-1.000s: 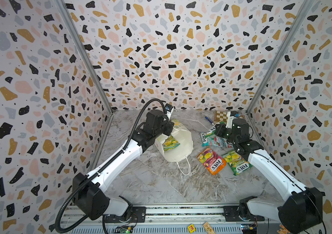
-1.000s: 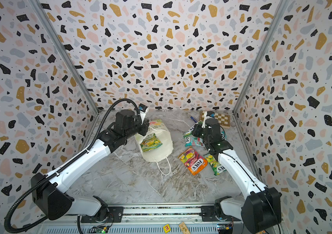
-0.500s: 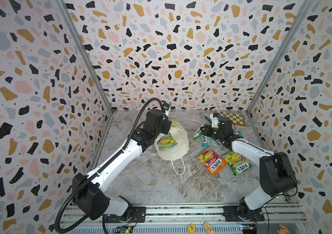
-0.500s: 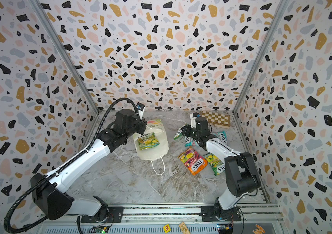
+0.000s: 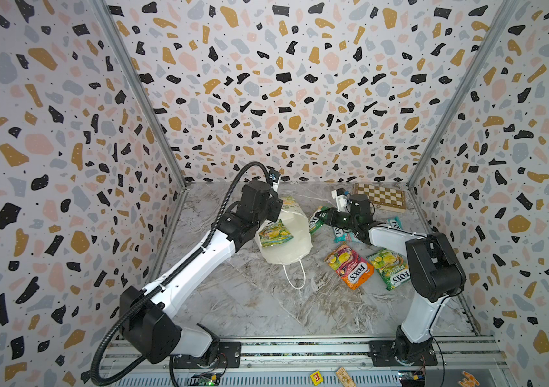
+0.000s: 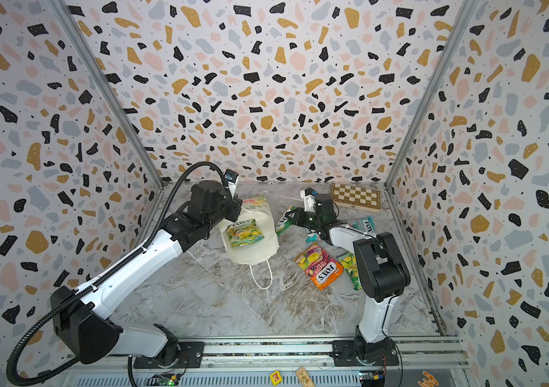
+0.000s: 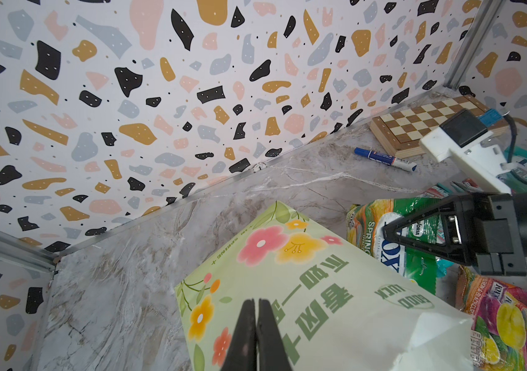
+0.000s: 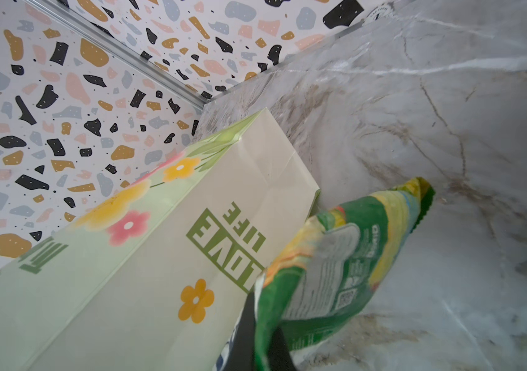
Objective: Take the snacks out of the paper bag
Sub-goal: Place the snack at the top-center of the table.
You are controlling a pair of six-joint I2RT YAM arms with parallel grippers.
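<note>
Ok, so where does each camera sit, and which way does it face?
Top views: high over the front rail, looking down toward the back wall; left arm and right arm show, paper bag between.
Left wrist: on the left arm, looking past the shut left hand across the bag to the chessboard; the right hand shows too.
Right wrist: looks along the right hand at the green pouch it grips.
Shared: both wrist views show bag and pouch.

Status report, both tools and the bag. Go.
Left tool shut at paper bag. Right tool shut on green pouch. Yellow-green pouch at the bag. Nothing blocking.
</note>
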